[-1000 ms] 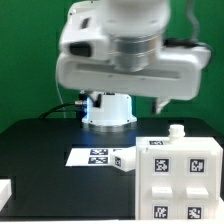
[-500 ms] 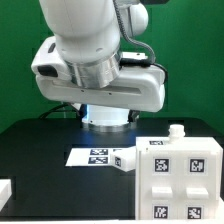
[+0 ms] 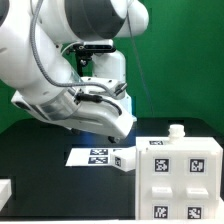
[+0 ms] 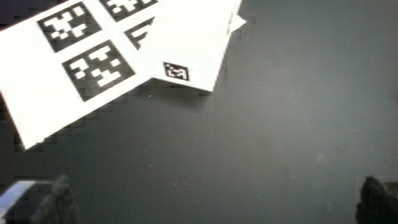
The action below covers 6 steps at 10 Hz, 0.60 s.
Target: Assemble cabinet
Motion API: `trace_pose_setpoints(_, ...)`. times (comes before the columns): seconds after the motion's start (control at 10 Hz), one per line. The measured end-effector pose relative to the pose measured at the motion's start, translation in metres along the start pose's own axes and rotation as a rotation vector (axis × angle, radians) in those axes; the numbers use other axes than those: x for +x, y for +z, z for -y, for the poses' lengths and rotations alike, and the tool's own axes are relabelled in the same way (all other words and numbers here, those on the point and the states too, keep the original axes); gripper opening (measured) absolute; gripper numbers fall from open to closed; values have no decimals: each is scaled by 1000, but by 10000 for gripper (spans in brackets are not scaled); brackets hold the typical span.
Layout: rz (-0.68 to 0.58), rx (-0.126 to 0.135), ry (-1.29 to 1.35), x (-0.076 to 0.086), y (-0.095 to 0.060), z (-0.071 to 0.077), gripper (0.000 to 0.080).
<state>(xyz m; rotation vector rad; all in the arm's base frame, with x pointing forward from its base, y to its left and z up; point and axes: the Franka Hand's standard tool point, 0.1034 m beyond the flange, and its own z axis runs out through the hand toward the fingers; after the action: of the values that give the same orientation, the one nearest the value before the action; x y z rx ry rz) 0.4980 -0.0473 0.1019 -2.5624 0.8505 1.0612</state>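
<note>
The cabinet's white box part [image 3: 181, 180] stands at the front on the exterior view's right, with several square tags on its face and a small white knob [image 3: 177, 130] on top. A small white tagged part [image 3: 122, 161] lies next to it, at the edge of the marker board [image 3: 93, 156]. In the wrist view my gripper [image 4: 210, 205] is open and empty above the black table. Its dark fingertips [image 4: 43, 202] show at both lower corners. The small tagged part [image 4: 178, 72] and the marker board [image 4: 89, 60] lie ahead. The arm hides all but the tips of my fingers in the exterior view.
Another white piece [image 3: 5, 190] sits at the front edge on the exterior view's left. The arm's white base [image 3: 105, 120] stands at the back of the black table [image 3: 40, 150]. A green wall is behind.
The arm has swung from over the middle toward the exterior view's left and tilted down. The cabinet box, small part and marker board have not moved.
</note>
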Motion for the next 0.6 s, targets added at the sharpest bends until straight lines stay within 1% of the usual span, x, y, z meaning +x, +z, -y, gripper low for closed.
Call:
trace_pose_setpoints(0.1, 0, -1, -1, 0, 0, 1, 795)
trace_pose_setpoints(0.2, 56, -6, 8, -5, 4, -5, 795)
trace_pose_setpoints(0.3, 113, -10, 30, -3, 9, -9, 795)
trace_pose_setpoints(0.5, 276, 19, 140, -9, 33, -11, 795)
trace_pose_setpoints(0.6, 277, 34, 152, -8, 35, -9, 795)
